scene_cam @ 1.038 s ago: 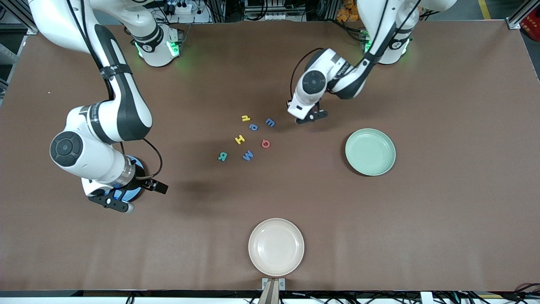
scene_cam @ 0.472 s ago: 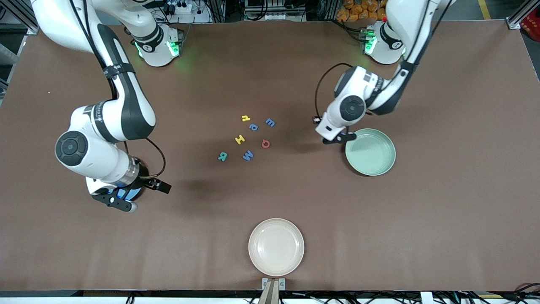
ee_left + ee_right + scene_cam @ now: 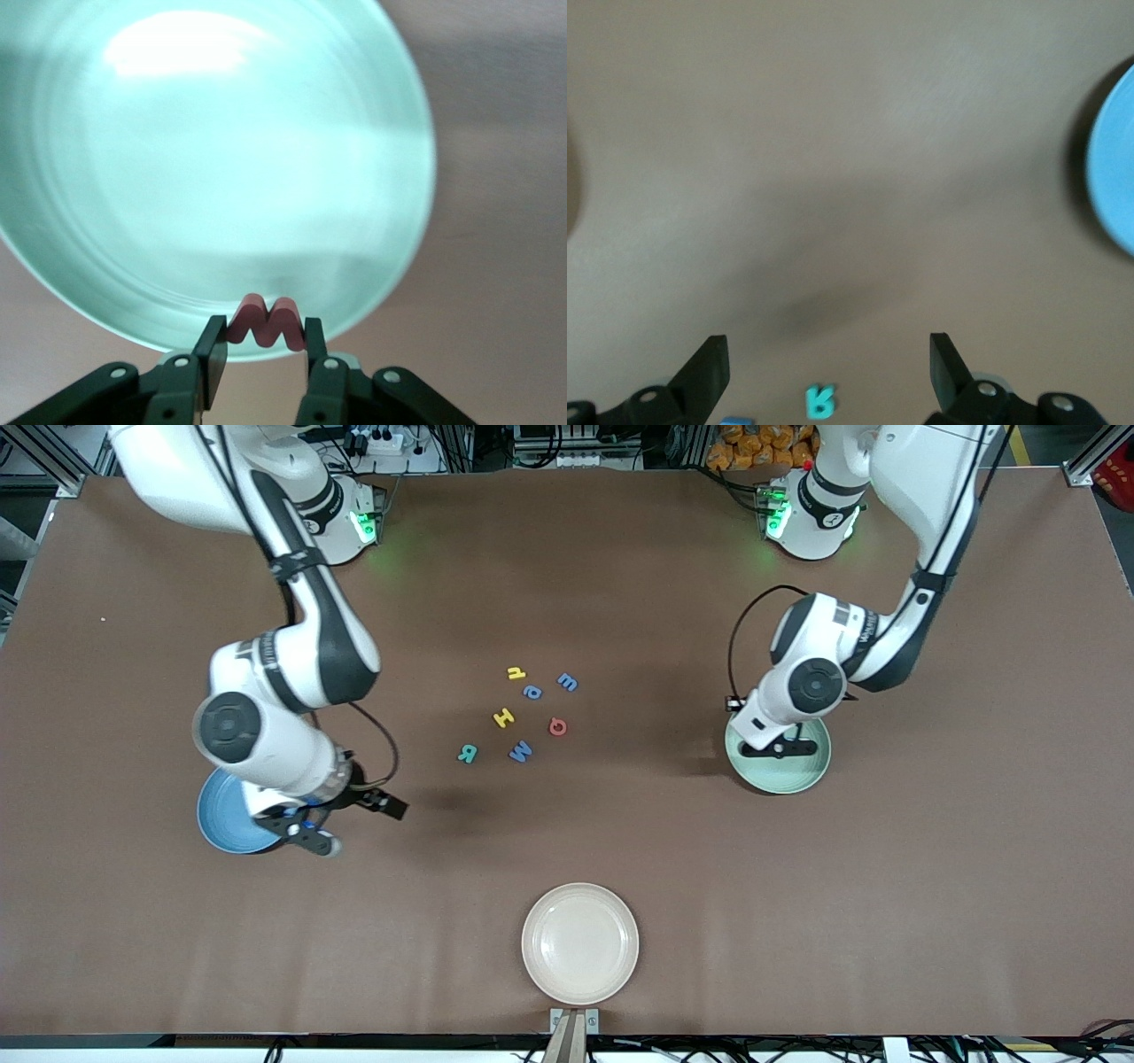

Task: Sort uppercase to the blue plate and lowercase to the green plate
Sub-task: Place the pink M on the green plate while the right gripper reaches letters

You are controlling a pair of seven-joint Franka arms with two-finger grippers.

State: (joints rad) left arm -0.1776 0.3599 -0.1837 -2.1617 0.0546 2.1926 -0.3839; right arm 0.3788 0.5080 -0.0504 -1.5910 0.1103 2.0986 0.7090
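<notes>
Dropping next: left hand (image 3: 262,359) clenches red w (image 3: 264,322) over green plate (image 3: 802,778); centre, then release low. Right hand (image 3: 829,367) hangs released beside blue plate (image 3: 217,824).

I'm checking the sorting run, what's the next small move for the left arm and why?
Probably lower a little and open the left claw: it is shut on the red w and hangs over the green plate, where lowercase letters belong. The right claw is open over the table beside the blue plate.
</notes>
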